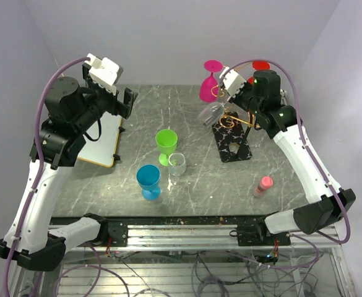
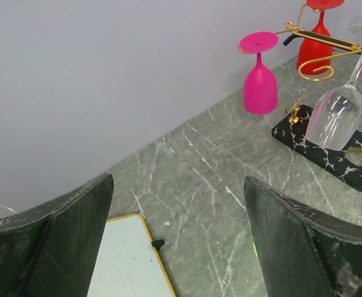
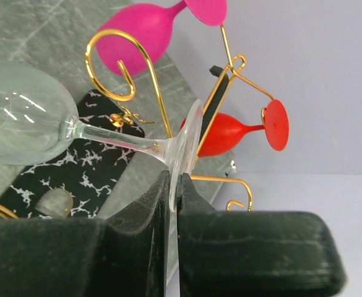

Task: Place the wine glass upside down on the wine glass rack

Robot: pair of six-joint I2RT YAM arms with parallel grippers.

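The wine glass point(image 1: 211, 113), foot clamped in the right tool point(image 3: 174, 185), hangs bowl-down at 11 o'clock of the rack point(image 1: 233, 145), ready for hooking; the left tool point(image 2: 177, 182) stands open.

White links point(image 1: 304, 154), black joints point(image 1: 63, 99), purple cables point(image 1: 63, 65).

The wine glass point(image 3: 20, 117) is clear and glossy, with bright white highlights. The wine glass rack point(image 3: 100, 167) is thin polished gold wire on a black, white-veined base. On the rack, the pink glass point(image 2: 259, 86) and red glass point(image 3: 227, 133) look opaque, satin plastic. Under the rack, the table point(image 1: 187, 124) is dull grey marble-patterned.
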